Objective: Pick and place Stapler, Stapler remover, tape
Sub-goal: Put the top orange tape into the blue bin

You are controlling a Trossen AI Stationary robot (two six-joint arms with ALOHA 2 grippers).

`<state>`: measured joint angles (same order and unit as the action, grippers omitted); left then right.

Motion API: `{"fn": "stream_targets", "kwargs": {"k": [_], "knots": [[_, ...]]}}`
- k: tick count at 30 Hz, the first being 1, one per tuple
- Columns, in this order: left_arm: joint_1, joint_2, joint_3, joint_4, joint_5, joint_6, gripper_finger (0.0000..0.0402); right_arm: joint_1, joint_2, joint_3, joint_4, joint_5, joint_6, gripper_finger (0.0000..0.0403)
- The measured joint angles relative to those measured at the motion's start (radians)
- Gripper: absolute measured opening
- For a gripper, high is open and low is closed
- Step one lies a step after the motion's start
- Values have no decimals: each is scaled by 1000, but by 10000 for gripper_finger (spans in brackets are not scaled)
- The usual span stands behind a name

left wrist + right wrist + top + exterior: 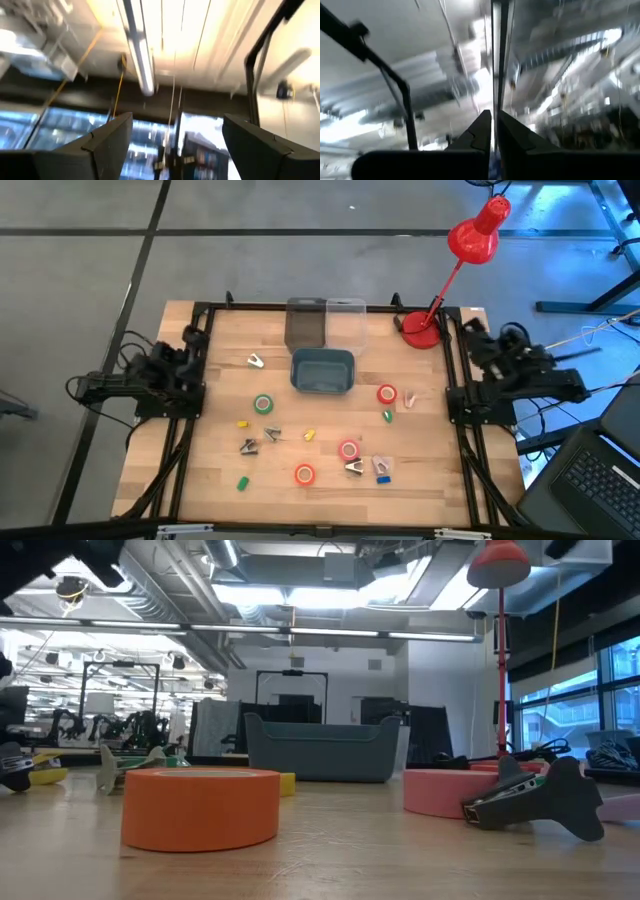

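At both table edges: left gripper [172,145] spread, right gripper [494,131] pressed together, both empty, moving | ring-shaped tape rolls, red [305,474] and green [263,404], scattered with metal staple removers [353,467] on wooden table [200,480] | grey plastic bin [322,370] central, likely drop target

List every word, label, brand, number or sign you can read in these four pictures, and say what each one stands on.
None can be read in any view.
The orange tape roll and pink tape roll show plain sides in the low view.
The grey bin and red lamp carry no visible lettering.
The laptop keys are too small to read.
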<state>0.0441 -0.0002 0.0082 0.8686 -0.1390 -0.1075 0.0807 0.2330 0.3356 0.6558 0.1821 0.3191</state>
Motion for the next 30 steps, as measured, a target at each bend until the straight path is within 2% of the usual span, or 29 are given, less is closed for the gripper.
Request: {"fn": "stream_targets", "kwargs": {"k": [6,9,11,13,17,21,24,30], "knots": [[0,1,0,93,-1,38,297,0,317,166,-24,-100,41,33],[0,1,0,114,0,-29,297,0,433,276,-171,-87,67,33],[0,1,0,125,0,-105,297,-6,501,366,-421,-74,89,33],[0,1,0,116,0,-164,297,-27,565,472,-766,-69,150,33],[0,1,0,119,-2,-194,297,-71,697,683,-1405,-49,318,32],[0,1,0,118,6,-195,297,-94,798,811,-1749,-43,381,32],[0,1,0,116,-12,-195,297,-102,852,823,-1850,-1,388,33],[0,1,0,115,-68,-167,297,-113,943,739,-1839,-7,393,53]]}}
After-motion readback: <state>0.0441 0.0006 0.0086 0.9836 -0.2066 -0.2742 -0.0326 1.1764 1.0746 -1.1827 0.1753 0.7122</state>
